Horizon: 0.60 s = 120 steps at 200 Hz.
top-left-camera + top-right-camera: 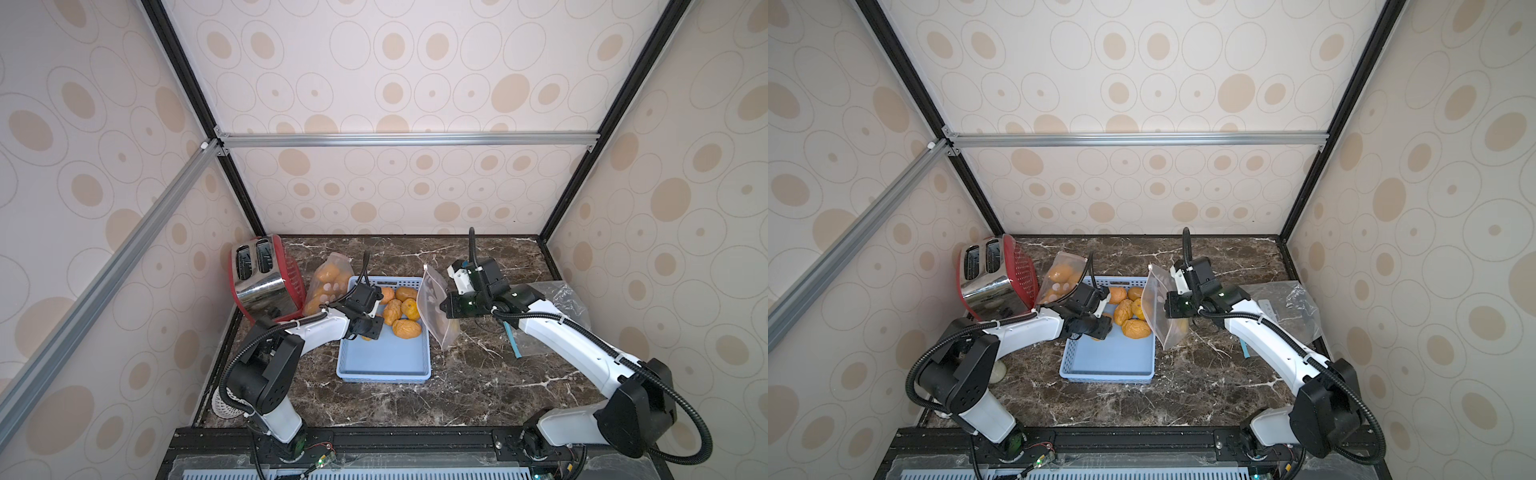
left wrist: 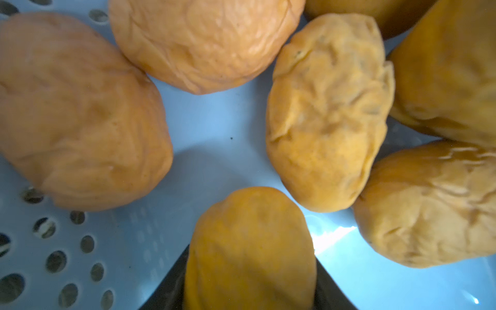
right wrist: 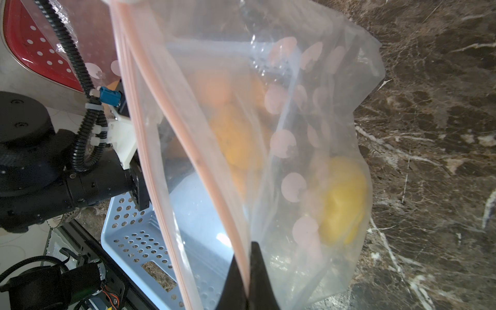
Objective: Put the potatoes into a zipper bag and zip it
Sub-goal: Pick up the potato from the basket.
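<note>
Several wrinkled orange potatoes [image 1: 401,309] lie at the far end of a light blue basket [image 1: 384,376]. My left gripper [image 1: 368,332] reaches down into the basket. In the left wrist view its black jaws press on both sides of one potato [image 2: 249,214], which rests on the basket floor. My right gripper [image 1: 442,307] is shut on the pink zip rim of a clear zipper bag [image 1: 434,299]. The bag hangs upright just right of the basket with its mouth gaping. One yellow potato [image 3: 341,198] sits in the bag's bottom.
A red and chrome toaster [image 1: 262,278] stands at the back left. A second clear bag filled with potatoes [image 1: 328,282] leans beside it. Crumpled clear plastic [image 1: 557,303] and a blue strip [image 1: 513,340] lie at the right. The walls enclose the marble table [image 1: 457,386].
</note>
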Tool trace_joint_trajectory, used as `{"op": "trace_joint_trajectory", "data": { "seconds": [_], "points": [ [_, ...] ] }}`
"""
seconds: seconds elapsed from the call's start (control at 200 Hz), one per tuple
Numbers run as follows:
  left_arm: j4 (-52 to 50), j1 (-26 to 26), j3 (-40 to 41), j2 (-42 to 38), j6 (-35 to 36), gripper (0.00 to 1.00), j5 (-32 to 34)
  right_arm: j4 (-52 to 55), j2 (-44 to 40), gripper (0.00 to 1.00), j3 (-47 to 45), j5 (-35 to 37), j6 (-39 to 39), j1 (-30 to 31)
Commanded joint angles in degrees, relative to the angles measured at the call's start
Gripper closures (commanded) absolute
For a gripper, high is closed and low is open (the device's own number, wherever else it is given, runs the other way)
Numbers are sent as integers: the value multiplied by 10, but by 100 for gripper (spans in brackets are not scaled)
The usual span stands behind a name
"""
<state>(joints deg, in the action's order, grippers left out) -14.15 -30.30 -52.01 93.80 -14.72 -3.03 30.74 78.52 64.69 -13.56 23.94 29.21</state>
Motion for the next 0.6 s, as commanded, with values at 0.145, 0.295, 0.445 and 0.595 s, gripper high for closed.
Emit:
{"op": "trace_joint_trajectory", "data": {
  "seconds": [0.145, 0.295, 0.445, 0.595],
  "points": [
    [-34, -1, -13, -115, -33, 71, -6, -2, 1, 100, -7, -7, -1, -2],
    [-24, -4, -16, -188, -54, 71, -50, -1, 0, 100, -7, -3, -2, -2],
    [17, -13, -11, -257, -77, 71, -135, -1, -3, 100, -7, -2, -2, -1],
    [94, -32, -2, -298, -104, 70, -226, -1, 0, 100, -7, -5, -1, -1]
  ]
}}
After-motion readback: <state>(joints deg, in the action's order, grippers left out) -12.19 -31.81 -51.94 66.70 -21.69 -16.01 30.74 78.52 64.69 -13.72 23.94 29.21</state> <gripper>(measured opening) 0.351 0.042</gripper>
